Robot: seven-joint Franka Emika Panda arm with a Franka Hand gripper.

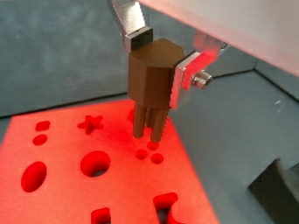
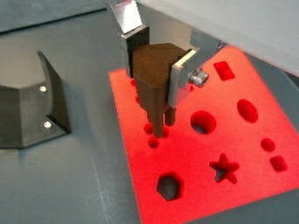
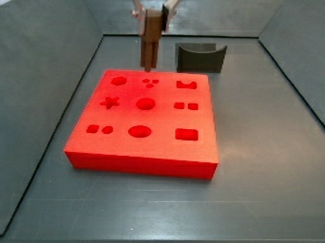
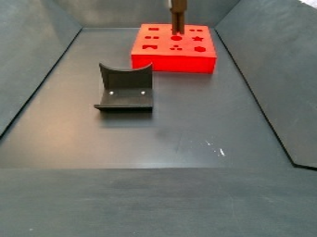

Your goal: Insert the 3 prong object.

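Observation:
The 3 prong object (image 1: 152, 83) is a brown wood-coloured peg, held upright. My gripper (image 1: 162, 66) is shut on its body, one silver finger on each side. It shows the same way in the other wrist view, gripper (image 2: 160, 66) and peg (image 2: 152, 80). The prongs (image 1: 149, 122) point down at the red block (image 1: 70, 140), with their tips just short of the cluster of three small holes (image 1: 147, 156). In a side view the peg (image 3: 151, 43) hangs over the far edge of the red block (image 3: 146, 128). Whether the tips touch the block I cannot tell.
The red block carries several other shaped holes, among them a star (image 2: 222, 168), a hexagon (image 2: 170, 186) and rounds (image 2: 202, 121). The dark fixture (image 2: 30, 96) stands on the grey floor beside the block, as both side views show (image 3: 199, 57) (image 4: 124, 90). Sloped grey walls enclose the floor.

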